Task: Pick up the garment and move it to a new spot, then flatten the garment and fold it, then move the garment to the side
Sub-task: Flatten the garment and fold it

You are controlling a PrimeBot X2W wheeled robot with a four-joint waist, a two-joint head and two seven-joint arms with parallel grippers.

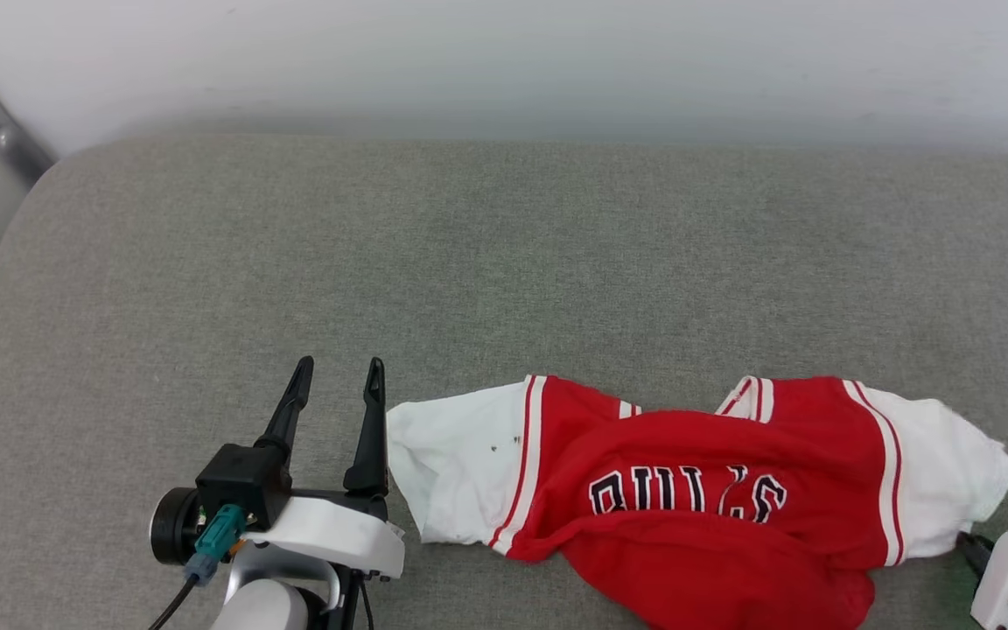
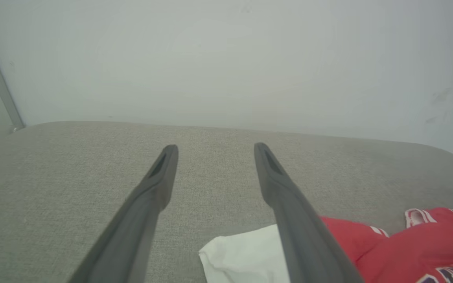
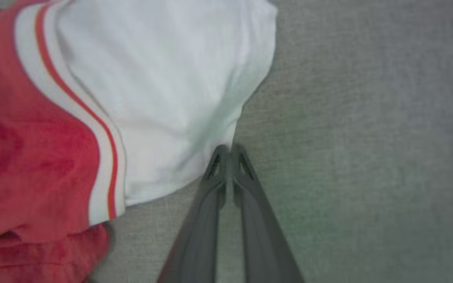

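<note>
Grey cushion [image 1: 504,245] carries one garment [image 1: 714,437]; two right fingers [image 3: 205,220] open beside one sleeve [image 3: 171,98].

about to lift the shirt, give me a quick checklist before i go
1. Right gripper shut on shirt: not ok. Its tips are just opening at the right sleeve's edge.
2. Depth of any pinch: cannot tell.
3. Left gripper open: ok.
4. Left gripper holding shirt: not ok. It stands beside the left sleeve with nothing between its fingers.
5. Shirt flat: not ok. It is crumpled, lettering side up.
6. Room on the cushion for a new spot: ok. There is bare grey fabric beyond the shirt.
</note>
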